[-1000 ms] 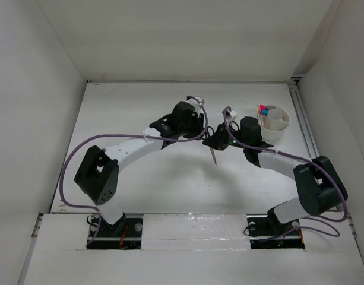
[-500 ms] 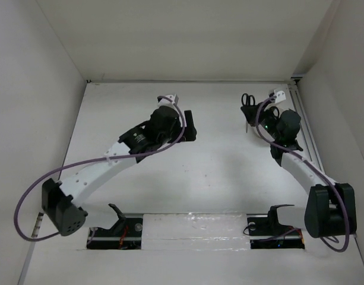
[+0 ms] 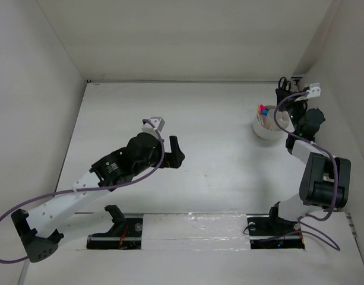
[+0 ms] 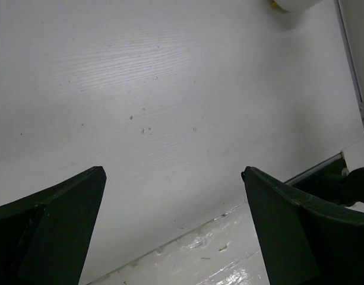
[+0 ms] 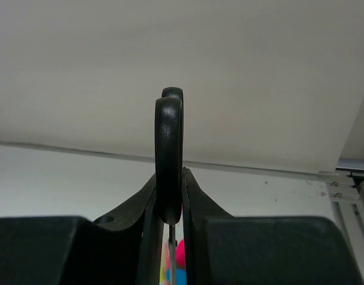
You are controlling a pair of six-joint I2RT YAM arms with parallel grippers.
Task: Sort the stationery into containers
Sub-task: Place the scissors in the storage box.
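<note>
Black-handled scissors hang upright, blades down, with my right gripper shut on them just above the back rim of the round white container at the far right. In the right wrist view the scissors' handle is pinched between the fingers of the right gripper, and pink and blue highlighter tips show below. Highlighters stand in the container. My left gripper is open and holds nothing, high over the bare middle of the table; its fingers stand wide apart around the left gripper's gap.
The enclosure's right wall and a metal rail lie close beside the container and the right arm. The table's front ledge and the right arm's base mount show in the left wrist view, with the container's edge at the top.
The right gripper carried the scissors from the table's middle to the far right, above the container. The left gripper let go, opened wide and drew back toward the near left.
</note>
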